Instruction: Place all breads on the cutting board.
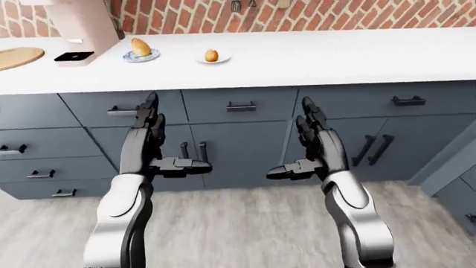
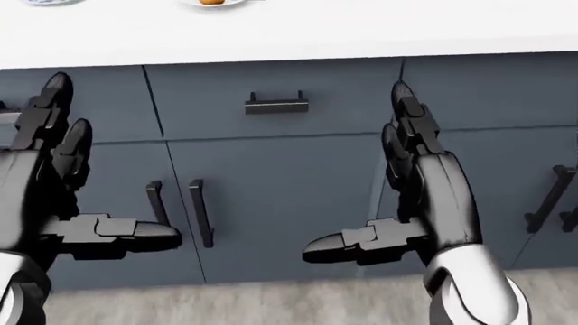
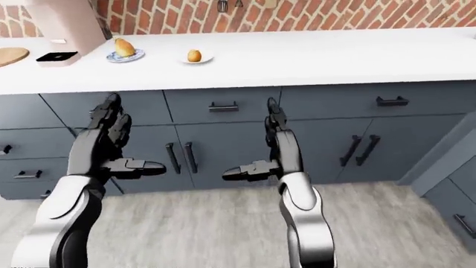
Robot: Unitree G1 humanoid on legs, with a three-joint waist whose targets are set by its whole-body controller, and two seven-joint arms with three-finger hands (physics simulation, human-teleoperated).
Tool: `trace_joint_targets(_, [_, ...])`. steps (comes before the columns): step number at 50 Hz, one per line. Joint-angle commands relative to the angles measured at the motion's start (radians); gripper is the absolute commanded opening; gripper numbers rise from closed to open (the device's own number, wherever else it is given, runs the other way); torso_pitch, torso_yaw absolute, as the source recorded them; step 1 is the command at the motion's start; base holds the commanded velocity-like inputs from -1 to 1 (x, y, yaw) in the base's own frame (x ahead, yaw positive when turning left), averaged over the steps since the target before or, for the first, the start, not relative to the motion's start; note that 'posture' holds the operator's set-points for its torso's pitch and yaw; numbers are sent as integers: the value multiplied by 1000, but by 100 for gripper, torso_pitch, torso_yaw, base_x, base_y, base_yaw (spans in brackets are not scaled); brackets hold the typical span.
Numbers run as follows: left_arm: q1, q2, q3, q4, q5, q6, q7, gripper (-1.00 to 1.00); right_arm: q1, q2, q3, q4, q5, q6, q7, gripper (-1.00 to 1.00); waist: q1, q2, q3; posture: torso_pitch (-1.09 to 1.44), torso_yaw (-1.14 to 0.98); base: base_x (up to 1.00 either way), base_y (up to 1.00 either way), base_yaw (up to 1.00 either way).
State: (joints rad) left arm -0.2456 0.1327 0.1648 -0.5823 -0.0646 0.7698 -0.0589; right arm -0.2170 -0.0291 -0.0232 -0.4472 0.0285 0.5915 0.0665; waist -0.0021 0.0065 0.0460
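Open countertop (image 1: 312,56) right of, seemingly, breads (image 1: 211,55).

White counter (image 1: 335,56) over slate-blue cabinets (image 1: 238,145), brick wall (image 1: 357,14) behind

We saw even, bright, diffuse light in all three views, with no single source evident. The white counter (image 1: 312,56) rendered nearly flat white, close to overexposed, without distinct glare. Shadows were faint: a soft dark band under the counter edge across the cabinet fronts (image 1: 245,128). Each robot hand (image 2: 406,183) showed a dull sheen on its black fingers. Focus was uniform; we noted slight softness and compression blur, and converging cabinet lines in the head view.
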Motion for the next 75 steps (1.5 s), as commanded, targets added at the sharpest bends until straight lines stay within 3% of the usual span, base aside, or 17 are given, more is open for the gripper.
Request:
trace_joint_targets(1, [-18,-1,-5,-21,-1,-47,-1,100,-30,-2,-7,-39,16,-29,-6,100,-3,5,-11,0,0,0,15,0])
trace_joint_targets(8, [-16,1,-5,-7,2,-61,-6,100,-32,-4,-11,-30,50,-34,-27,100,27,-20,-42,0,0,0,7,86])
trace_joint_targets(12, [-36,7,-7,-29,3,-25,-2,100,-49,-10,-19,-44,51,-22,-44,100,-16,-111,-9,0,0,4,68,25])
trace_joint_targets(14, [-46,10,-9,-29,7,-19,-5,100,-51,-14,-21,-57,52,-14,-47,100,-17,-60,3,0,0,55,80,0])
trace_joint_targets(27, [-133,34,0,-73,-4,84,-1,100,-104,-31,-34,-113,77,57,-60,100,-58,4,-29,0,0,63,81,0])
trace_joint_targets(30, [-142,37,-1,-76,-4,90,-1,100,-117,-36,-40,-112,83,71,-61,100,-61,49,-43,0,0,66,81,0])
trace_joint_targets(32, [-151,39,-2,-80,-4,102,2,100,-119,-39,-40,-124,85,78,-61,100,-50,129,-63,0,0,66,64,0])
trace_joint_targets(34, [-165,40,-8,-88,-3,120,6,100,-120,-40,-46,-119,88,73,-61,100,-54,91,-13,0,0,66,18,0])
trace_joint_targets(36, [-178,40,-13,-87,-2,126,7,100,-123,-43,-60,-135,102,88,-65,100,-45,108,-33,0,0,66,0,0])
trace_joint_targets(40, [-200,44,-14,-88,0,141,5,100,-122,-55,-76,-138,110,90,-84,100,-71,94,-2,0,0,37,-24,-25])
trace_joint_targets(44, [-205,43,-20,-91,3,147,6,100,-109,-60,-79,-133,112,78,-92,100,-134,-12,14,0,0,0,0,-100])
trace_joint_targets(45, [-206,43,-21,-91,4,147,5,100,-105,-61,-81,-135,113,77,-91,100,-158,-136,4,0,0,0,0,-100])
trace_joint_targets(51, [-208,43,-24,-93,12,149,0,100,-99,-69,-86,-150,109,77,-88,100,-111,-23,3,0,0,0,0,-100])
trace_joint_targets(54, [-214,43,-24,-95,14,154,-2,100,-98,-75,-89,-171,106,93,-88,100,-32,107,-33,0,0,0,0,-100])
trace_joint_targets(68, [-220,43,-25,-93,21,156,-9,100,-95,-78,-90,-182,96,98,-76,100,13,0,-57,0,0,0,-4,-68])
trace_joint_targets(72, [-222,41,-22,-96,19,162,-7,100,-100,-73,-107,-185,109,106,-85,100,-19,35,-43,0,0,3,-39,-21])
trace_joint_targets(75, [-219,41,-23,-85,18,149,-7,100,-95,-77,-108,-181,113,99,-90,100,2,-75,-27,0,0,0,0,-100])
